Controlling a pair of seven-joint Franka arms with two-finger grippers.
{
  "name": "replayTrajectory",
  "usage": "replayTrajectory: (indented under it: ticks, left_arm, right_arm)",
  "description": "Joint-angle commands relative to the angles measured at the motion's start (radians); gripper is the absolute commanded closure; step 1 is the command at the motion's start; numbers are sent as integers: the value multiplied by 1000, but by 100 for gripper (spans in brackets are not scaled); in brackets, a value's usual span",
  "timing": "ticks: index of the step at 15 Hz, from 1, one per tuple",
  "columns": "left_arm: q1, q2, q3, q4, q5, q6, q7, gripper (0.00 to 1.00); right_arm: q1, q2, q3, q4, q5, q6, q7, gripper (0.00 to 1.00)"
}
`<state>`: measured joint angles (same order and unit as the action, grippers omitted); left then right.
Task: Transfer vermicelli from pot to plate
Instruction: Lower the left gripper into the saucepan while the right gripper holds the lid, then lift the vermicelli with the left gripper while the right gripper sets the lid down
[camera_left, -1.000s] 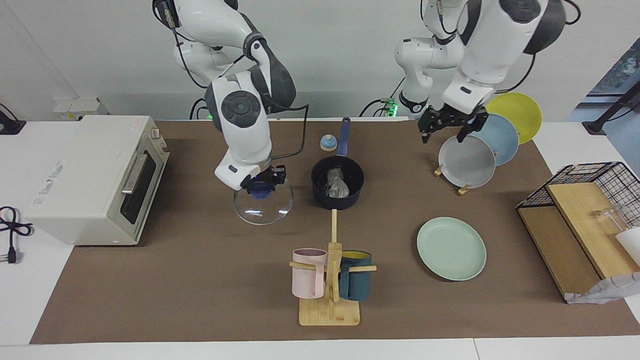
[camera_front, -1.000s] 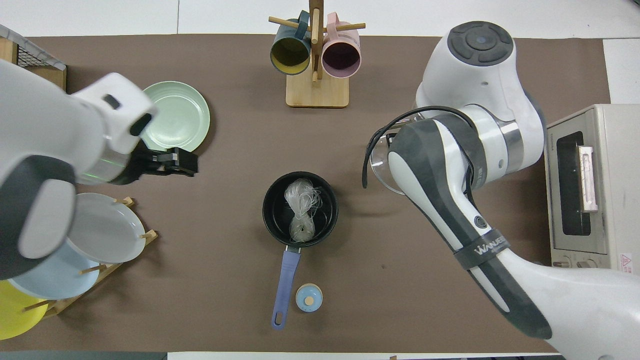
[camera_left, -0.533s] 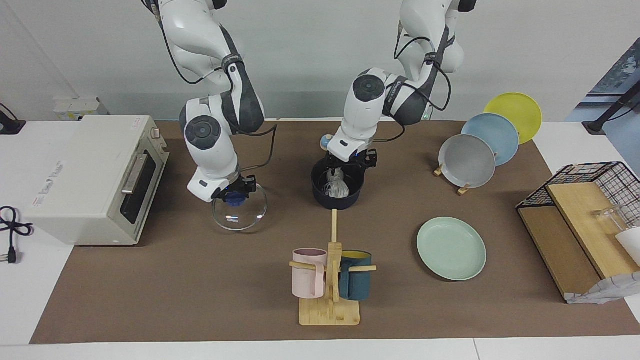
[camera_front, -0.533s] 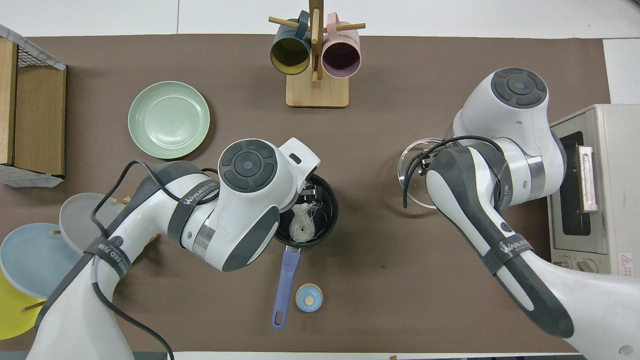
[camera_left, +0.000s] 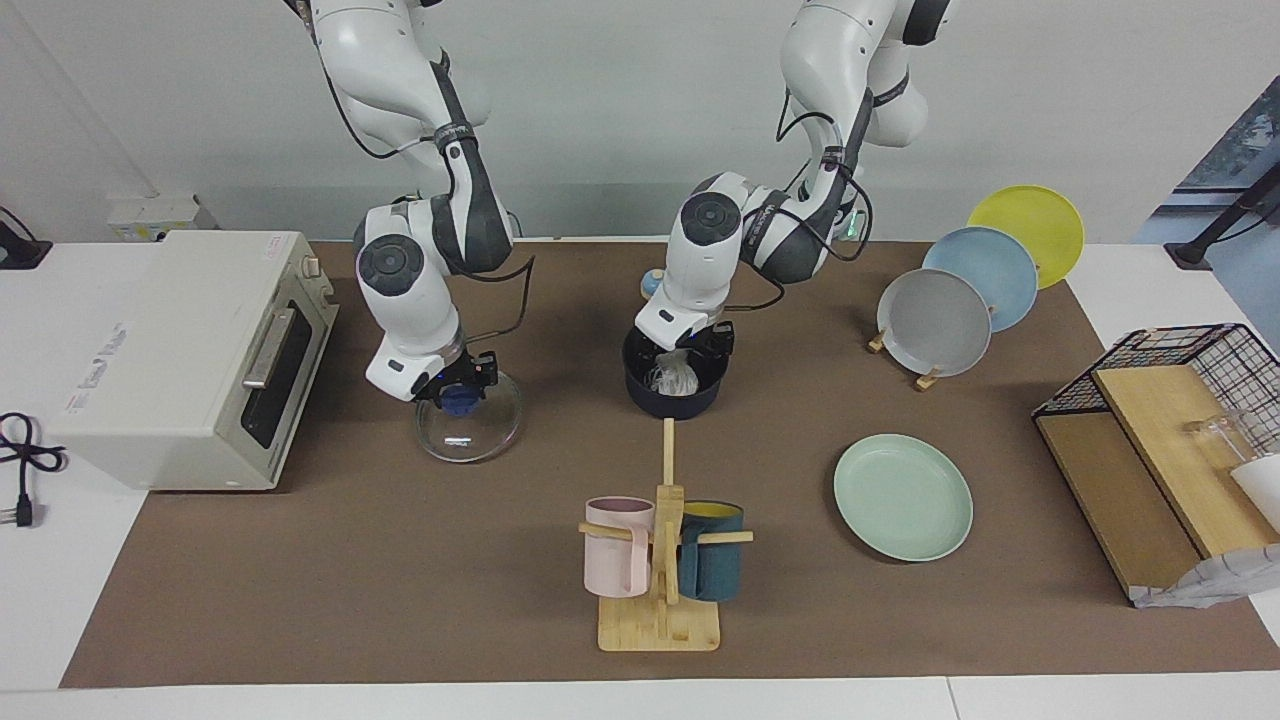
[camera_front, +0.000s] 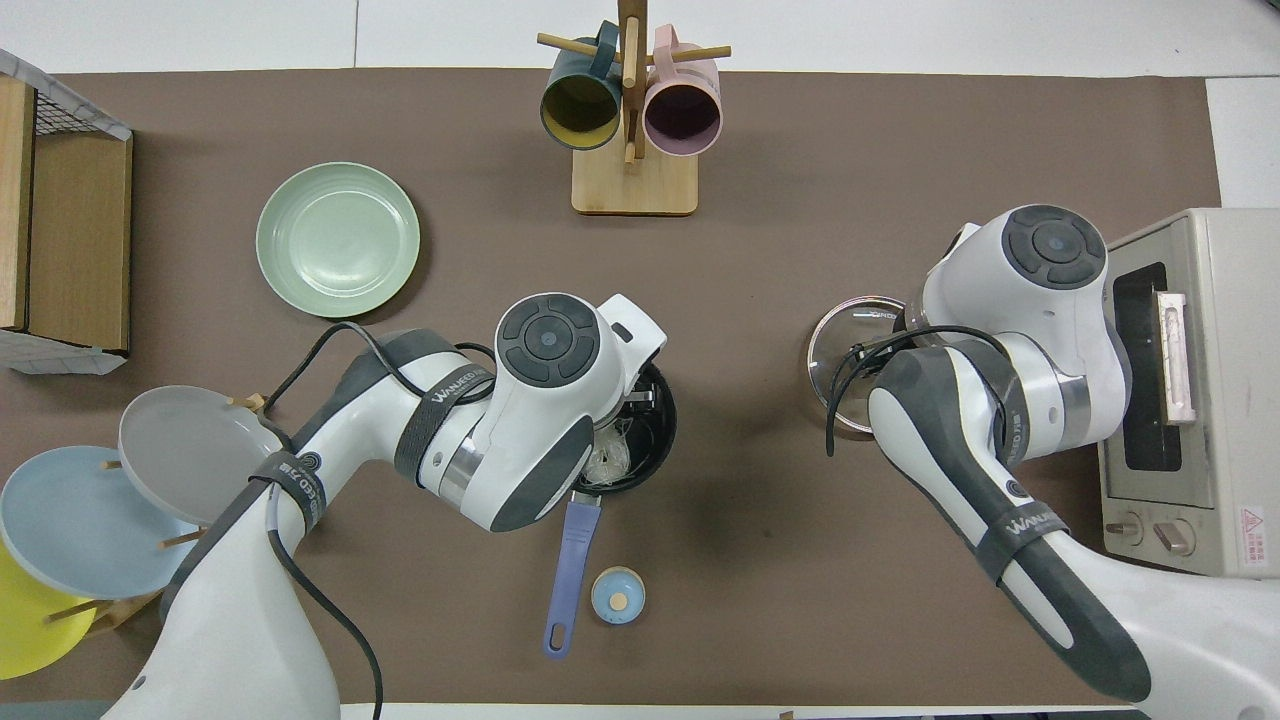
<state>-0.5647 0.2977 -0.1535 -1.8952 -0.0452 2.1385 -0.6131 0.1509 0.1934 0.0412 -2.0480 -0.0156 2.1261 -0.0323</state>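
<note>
The dark navy pot (camera_left: 675, 398) stands mid-table, its blue handle (camera_front: 572, 560) pointing toward the robots. The white vermicelli (camera_left: 676, 376) lies inside it and also shows in the overhead view (camera_front: 606, 462). My left gripper (camera_left: 690, 352) is down inside the pot, right on the vermicelli. The mint-green plate (camera_left: 903, 497) lies bare, farther from the robots and toward the left arm's end. My right gripper (camera_left: 458, 392) is shut on the blue knob of a glass lid (camera_left: 468, 428), held low at the table beside the pot.
A toaster oven (camera_left: 180, 350) stands at the right arm's end. A mug rack (camera_left: 660, 560) stands farther out than the pot. A rack of grey, blue and yellow plates (camera_left: 940, 320) and a wire basket (camera_left: 1170, 440) sit at the left arm's end. A small blue knob-like thing (camera_front: 617, 595) lies by the handle.
My left arm has swung from over the plate rack to the pot and lowered its gripper into it. My right gripper has carried the lid lower and toward the oven.
</note>
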Motion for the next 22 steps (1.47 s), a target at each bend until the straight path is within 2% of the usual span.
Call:
replayTrajectory:
  ticks: [1, 3, 4, 5, 7, 8, 11, 13, 16, 19, 21, 22]
  left_arm:
    - [-18, 1, 18, -34, 2, 40, 12, 0]
    - [-20, 0, 18, -54, 2, 69, 12, 0]
    - [-20, 0, 18, -54, 2, 69, 10, 0]
    - [-20, 0, 18, -54, 2, 69, 10, 10]
    - [-18, 0, 18, -54, 2, 69, 12, 69]
    - [-17, 0, 18, -54, 2, 67, 15, 98]
    - [-4, -9, 18, -39, 2, 55, 27, 100]
    - [17, -46, 18, 2, 1, -30, 27, 100]
    - [63, -92, 22, 161, -48, -256, 29, 100]
    - [178, -74, 25, 394, -83, -489, 73, 100]
    - [293, -29, 26, 516, -93, -581, 146, 100]
    - [346, 1, 28, 560, -93, -578, 186, 100]
  right_arm:
    - [-8, -48, 6, -57, -29, 28, -18, 39]
    - [-10, -52, 6, -73, -29, 52, -20, 34]
    - [-11, -55, 6, -81, -29, 57, -18, 25]
    - [-10, -57, 6, -83, -29, 57, -12, 13]
    - [-10, -55, 6, -75, -29, 55, -12, 0]
    - [-11, -51, 6, -64, -29, 48, -12, 0]
    - [-37, -60, 5, -8, -29, 2, -17, 0]
    - [-43, -84, 5, 87, -26, -140, -15, 0]
    - [-86, -107, 2, 297, -24, -421, -14, 0]
    - [-117, -115, -7, 464, -27, -605, -14, 0]
    - [-120, -135, -21, 476, -27, -626, -12, 0]
    - [-120, -143, -29, 471, -27, -632, -11, 0]
